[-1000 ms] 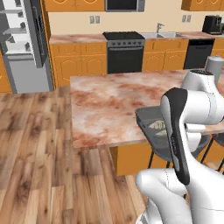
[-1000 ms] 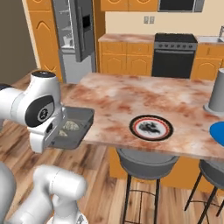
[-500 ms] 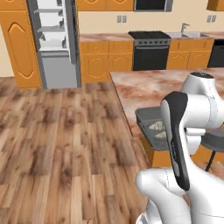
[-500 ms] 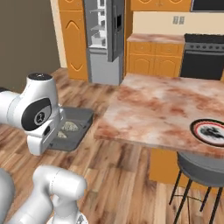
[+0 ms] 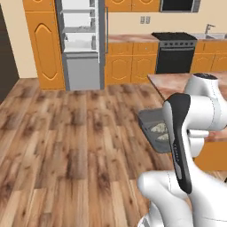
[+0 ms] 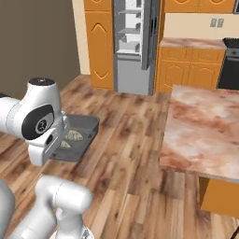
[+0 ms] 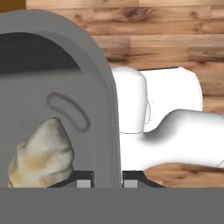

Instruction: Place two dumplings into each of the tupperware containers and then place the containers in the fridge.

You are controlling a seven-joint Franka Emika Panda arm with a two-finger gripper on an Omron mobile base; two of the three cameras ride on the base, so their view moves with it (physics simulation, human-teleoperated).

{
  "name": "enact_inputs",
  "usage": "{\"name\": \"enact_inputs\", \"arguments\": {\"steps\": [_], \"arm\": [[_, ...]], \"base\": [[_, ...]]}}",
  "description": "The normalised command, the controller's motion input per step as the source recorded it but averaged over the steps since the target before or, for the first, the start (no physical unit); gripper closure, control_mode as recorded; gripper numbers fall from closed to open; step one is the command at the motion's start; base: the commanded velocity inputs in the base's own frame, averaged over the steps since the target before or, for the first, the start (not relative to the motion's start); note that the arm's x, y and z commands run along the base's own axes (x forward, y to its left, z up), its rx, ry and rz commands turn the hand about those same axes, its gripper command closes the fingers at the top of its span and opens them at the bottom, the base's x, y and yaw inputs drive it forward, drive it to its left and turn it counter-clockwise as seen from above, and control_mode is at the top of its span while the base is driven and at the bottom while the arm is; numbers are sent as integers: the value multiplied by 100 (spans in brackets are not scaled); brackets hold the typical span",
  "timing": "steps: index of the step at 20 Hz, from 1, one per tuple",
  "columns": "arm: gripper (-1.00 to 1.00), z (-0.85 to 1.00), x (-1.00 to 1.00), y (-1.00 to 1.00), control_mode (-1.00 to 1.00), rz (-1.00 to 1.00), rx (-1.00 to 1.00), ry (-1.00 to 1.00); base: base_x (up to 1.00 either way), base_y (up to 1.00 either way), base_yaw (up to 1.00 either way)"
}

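- The gripper (image 7: 106, 178) has its two dark finger tips clamped on the rim of the dark grey tupperware container (image 7: 52, 87), one tip on each side of the raised wall, as the hand view shows.
- The container is held in the air above the wooden floor (image 5: 66, 146), roughly level, with its far end pointing toward the fridge side of the room; in the left base view it (image 5: 153, 128) juts out from behind the white arm, and in the right base view it (image 6: 81, 133) sticks out beside the arm's round joint.
- Two dumplings (image 6: 71, 137) lie inside the tray; in the hand view one beige, creased dumpling (image 7: 41, 155) sits close to the held rim, just inside the wall.
- The fridge (image 5: 82, 44) stands against the far wall with its door open, pale shelves and a drawer exposed; it is well apart from the tray, with bare floorboards between them.
- Orange cabinets (image 5: 44, 44) flank the fridge on both sides.
- The marble-topped island counter (image 6: 205, 126) lies to the robot's right; its near edge and corner are just beside the tray in the left base view, though the right base view shows a strip of floor between tray and counter.
- A black oven (image 5: 175, 55) sits in the far counter run, right of the fridge.
- The floor to the left of the arm is wide and open up to a dark wall (image 6: 37, 46).
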Motion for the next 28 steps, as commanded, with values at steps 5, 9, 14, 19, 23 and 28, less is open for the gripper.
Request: {"name": "enact_inputs", "arguments": {"steps": [5, 9, 14, 19, 23, 28], "arm": [[100, 0, 0, 0, 100, 0, 0, 0], [100, 0, 0, 0, 100, 0, 0, 0], [100, 0, 0, 0, 100, 0, 0, 0], [100, 0, 0, 0, 100, 0, 0, 0], [100, 0, 0, 0, 100, 0, 0, 0], [100, 0, 0, 0, 100, 0, 0, 0]], "base": [[100, 100, -2], [100, 93, -6], [100, 46, -12], [100, 3, -14], [100, 34, -5], [100, 59, 0]]}}
